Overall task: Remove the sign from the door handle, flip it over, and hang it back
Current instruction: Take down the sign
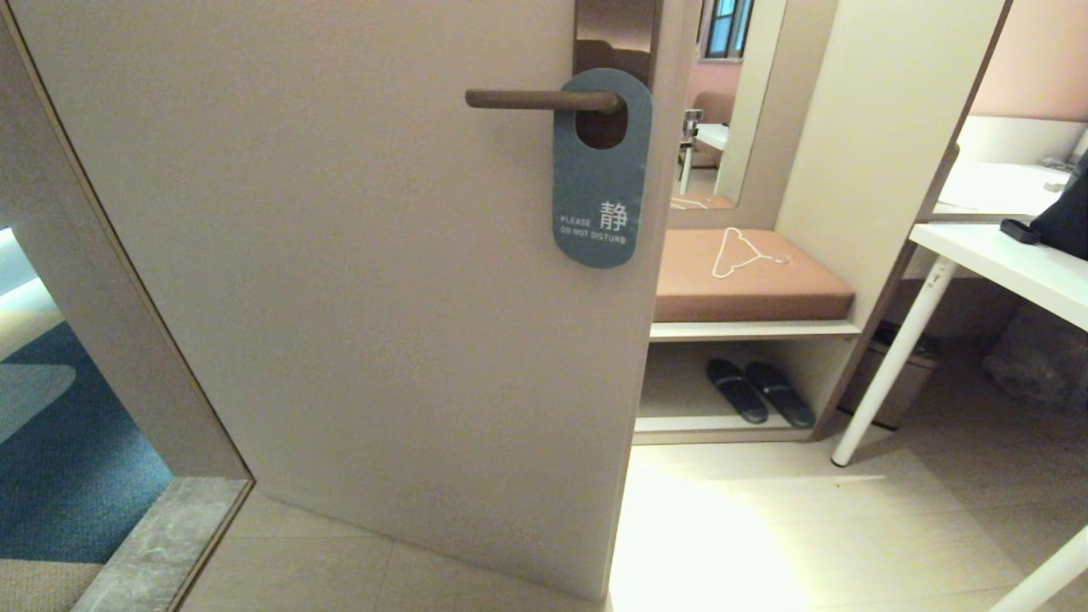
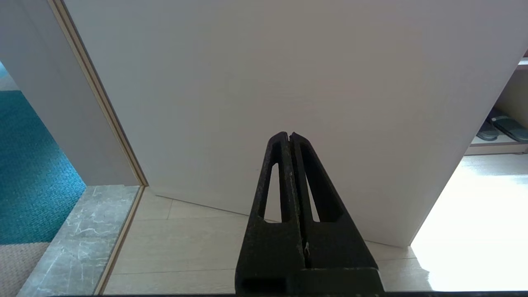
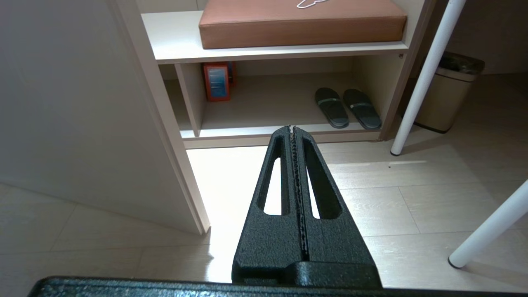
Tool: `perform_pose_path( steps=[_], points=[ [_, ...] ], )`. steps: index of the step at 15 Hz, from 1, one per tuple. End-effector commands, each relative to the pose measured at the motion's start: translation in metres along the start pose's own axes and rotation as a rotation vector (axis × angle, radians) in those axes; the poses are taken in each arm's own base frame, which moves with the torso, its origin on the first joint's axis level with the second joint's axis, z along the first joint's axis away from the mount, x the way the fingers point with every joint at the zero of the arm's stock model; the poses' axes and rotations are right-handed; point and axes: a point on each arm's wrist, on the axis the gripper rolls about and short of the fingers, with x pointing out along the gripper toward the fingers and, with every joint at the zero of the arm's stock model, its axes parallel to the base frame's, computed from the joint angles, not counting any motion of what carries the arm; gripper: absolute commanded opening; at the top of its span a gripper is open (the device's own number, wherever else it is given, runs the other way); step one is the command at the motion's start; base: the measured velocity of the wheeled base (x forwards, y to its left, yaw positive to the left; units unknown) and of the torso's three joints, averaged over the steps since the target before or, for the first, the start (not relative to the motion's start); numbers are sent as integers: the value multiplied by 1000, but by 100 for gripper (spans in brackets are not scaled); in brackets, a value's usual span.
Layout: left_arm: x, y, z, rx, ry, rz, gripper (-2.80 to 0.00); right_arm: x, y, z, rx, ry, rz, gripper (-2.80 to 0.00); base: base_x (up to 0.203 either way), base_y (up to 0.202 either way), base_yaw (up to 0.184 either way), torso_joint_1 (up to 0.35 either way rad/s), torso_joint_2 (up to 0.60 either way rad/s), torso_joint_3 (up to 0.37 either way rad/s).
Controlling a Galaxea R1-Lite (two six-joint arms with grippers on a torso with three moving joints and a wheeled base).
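Nearest, low down, both arms sit parked, out of the head view. The left gripper [image 2: 290, 135] has its fingers pressed together, holding nothing, and points at the bare lower face of the door [image 1: 357, 280]. The right gripper [image 3: 293, 128] is likewise closed tight and empty, aimed past the door's free edge toward a shelf unit with slippers [image 3: 347, 107] on its bottom level.

Farther up, the handle [image 1: 544, 99] juts out level from a bronze plate [image 1: 616, 30] near the door's right edge, its free end pointing left. The sign [image 1: 602, 168] hangs from the handle by its large hole, right beside the plate, flat against the door, blue "do not disturb" side out. It likely hangs there by its own weight alone, so taking it off means sliding it leftward along the lever and off the free end.

Open floor lies below and to the right. Beyond the door edge stand a cushioned bench [image 1: 748, 276] and a white table leg [image 1: 892, 357], which may crowd the right arm.
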Motion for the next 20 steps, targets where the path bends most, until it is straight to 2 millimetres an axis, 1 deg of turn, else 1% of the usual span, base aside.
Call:
perform_pose_path(
  steps=[1, 13, 15, 16, 18, 20],
  points=[
    [0, 0, 0, 0, 0, 0, -280, 0, 0, 0, 0, 2, 1, -280, 0, 0, 0, 0, 0, 0],
    [0, 0, 0, 1, 0, 0, -280, 0, 0, 0, -12, 2, 5, -280, 0, 0, 0, 0, 0, 0],
    [0, 0, 0, 0, 0, 0, -280, -1, 0, 2, -10, -8, 5, -280, 0, 0, 0, 0, 0, 0],
    [0, 0, 0, 0, 0, 0, -280, -3, 1, 8, -9, -26, 10, -280, 0, 0, 0, 0, 0, 0],
    [0, 0, 0, 0, -2, 0, -280, -7, 2, 29, -6, -49, 17, -280, 0, 0, 0, 0, 0, 0],
    [0, 0, 0, 0, 0, 0, -280, -2, 5, 58, -5, -26, 21, -280, 0, 0, 0, 0, 0, 0]
  ],
)
